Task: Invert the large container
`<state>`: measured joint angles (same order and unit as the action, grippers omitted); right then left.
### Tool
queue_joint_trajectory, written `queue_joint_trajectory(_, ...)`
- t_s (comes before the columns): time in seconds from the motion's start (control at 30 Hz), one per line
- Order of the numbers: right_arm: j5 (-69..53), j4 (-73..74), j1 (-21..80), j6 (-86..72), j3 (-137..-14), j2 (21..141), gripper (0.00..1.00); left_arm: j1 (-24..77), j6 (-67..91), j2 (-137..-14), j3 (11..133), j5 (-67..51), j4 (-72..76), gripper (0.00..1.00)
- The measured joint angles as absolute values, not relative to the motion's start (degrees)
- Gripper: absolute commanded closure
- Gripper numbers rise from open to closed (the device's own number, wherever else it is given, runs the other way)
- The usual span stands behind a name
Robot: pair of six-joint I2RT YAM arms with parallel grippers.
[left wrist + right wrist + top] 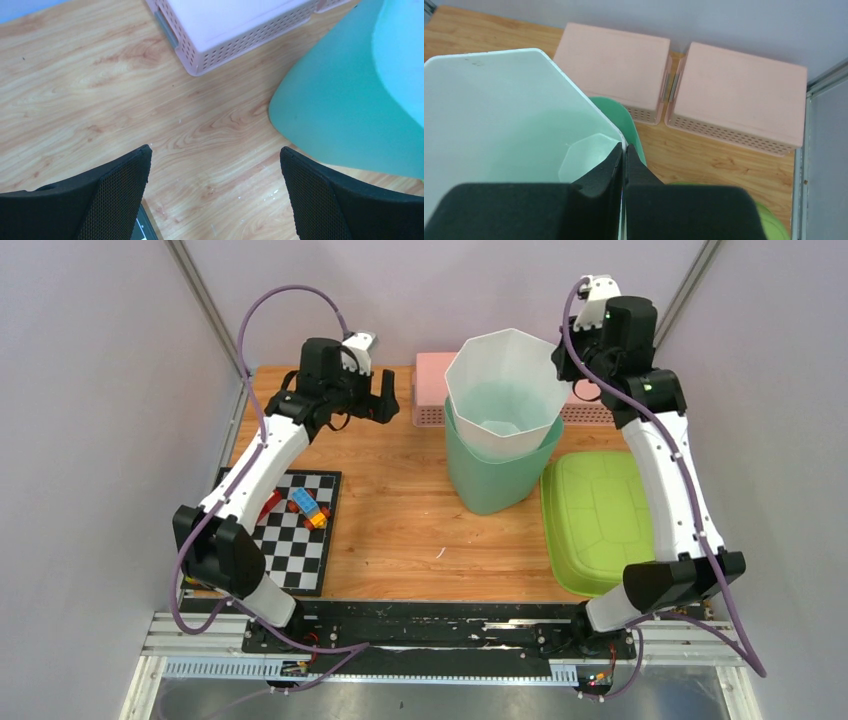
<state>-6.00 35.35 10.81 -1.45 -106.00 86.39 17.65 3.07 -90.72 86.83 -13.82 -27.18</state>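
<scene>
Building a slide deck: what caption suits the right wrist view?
Right gripper pinches the white container rim; pink baskets behind.

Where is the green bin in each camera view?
Top external: the green bin is at centre, toward the back, with the white bin nested in it.
Left wrist: its wall fills the right side.
Right wrist: a sliver at centre, past the white bin's rim.
Shared landmark: the pink basket beside it.

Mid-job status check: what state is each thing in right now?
white bin: mouth up, nested in green bin
green bin: upright
right gripper: shut on white bin's rim
left gripper: open, empty
green lid: lying flat
pink baskets: upside down
</scene>
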Motion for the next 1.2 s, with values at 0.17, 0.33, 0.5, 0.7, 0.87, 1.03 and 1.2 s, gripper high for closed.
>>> queue_joint_trajectory(0.17,-7.0,35.3,10.8,-1.8,-108.9,82.2,0.98,17.3,3.2,-88.5,88.2,-14.7,-27.2,0.00)
queue_joint_trajectory(0.33,-8.4,34.6,10.8,-2.1,-110.4,77.8,0.98,16.9,3.4,-86.6,89.0,-15.0,-27.2,0.00)
queue_joint_trajectory(0.5,-11.0,33.3,10.8,-3.5,-110.7,75.2,0.98,16.3,3.6,-84.6,89.3,-15.0,-27.2,0.00)
queue_joint_trajectory(0.7,-15.2,32.9,10.8,-5.8,-112.5,74.3,0.98,14.9,3.7,-82.5,90.0,-14.1,-27.0,0.00)
queue_joint_trajectory(0.87,-18.5,33.1,10.8,-7.4,-116.3,74.3,0.98,13.4,4.1,-80.9,90.0,-12.5,-26.6,0.00)
queue_joint_trajectory(1.03,-21.1,33.1,10.8,-8.7,-120.6,74.2,0.98,12.8,4.7,-80.4,90.0,-11.9,-25.8,0.00)
queue_joint_trajectory(1.2,-24.9,33.0,10.8,-11.4,-123.3,74.0,0.98,12.4,4.7,-80.1,89.0,-11.2,-25.4,0.00)
